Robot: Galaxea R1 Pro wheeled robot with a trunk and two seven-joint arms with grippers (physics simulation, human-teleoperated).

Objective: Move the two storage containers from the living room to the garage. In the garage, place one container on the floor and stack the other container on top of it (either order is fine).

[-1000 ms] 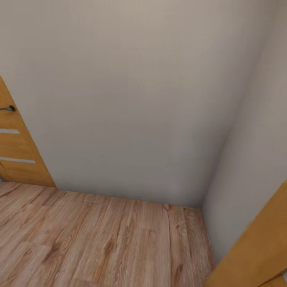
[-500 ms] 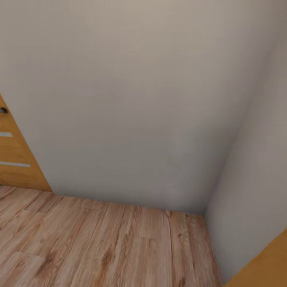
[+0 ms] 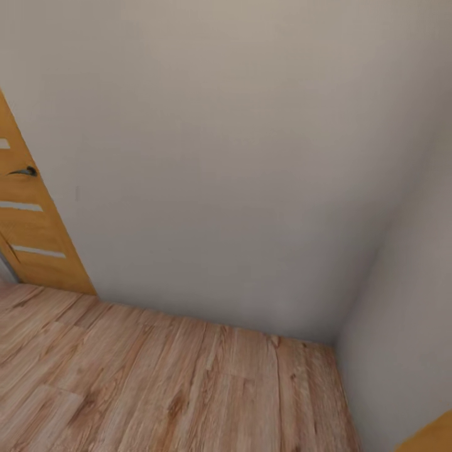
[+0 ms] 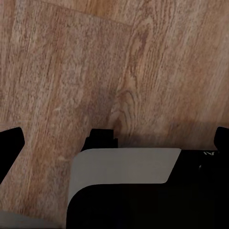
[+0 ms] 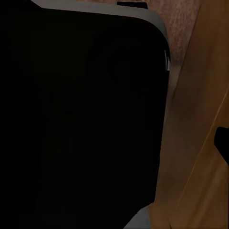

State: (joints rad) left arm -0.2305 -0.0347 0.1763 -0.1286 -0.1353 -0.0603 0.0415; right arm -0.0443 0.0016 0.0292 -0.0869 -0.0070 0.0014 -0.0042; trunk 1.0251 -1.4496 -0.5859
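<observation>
Pale grey walls (image 3: 207, 157) meet in a corner over light wood plank flooring (image 3: 157, 389). Head view faces this corner at close range. Two walls counted, joining near the right.

One orange-brown door (image 3: 28, 220) stands at the left edge, dark lever handle (image 3: 25, 171) on it, pale horizontal inset strips below the handle. A sliver of a second orange-brown panel (image 3: 433, 439) cuts the lower right corner; cannot tell whether it is another door or a frame.

Left wrist view: same plank flooring (image 4: 95, 71) seen from above, a grey-and-black part of the robot's own body (image 4: 124, 186) across the near side. Dark tips at the picture's edges may be the left gripper's fingers; open or closed cannot be told. Nothing lies between them.

Right wrist view: a large black mass of robot body (image 5: 81, 119) blocks most of it, with an orange-brown surface (image 5: 200, 109) just beside it. Right gripper's finger state cannot be told either.

Containers: none counted in these views. Plank floor means this is not the garage, which has concrete. Judgement: the robot is in transit, probably turning in a tight hallway corner near doors, arms tucked low against the body to clear the doorways. Whether a bin is being carried cannot be told.
</observation>
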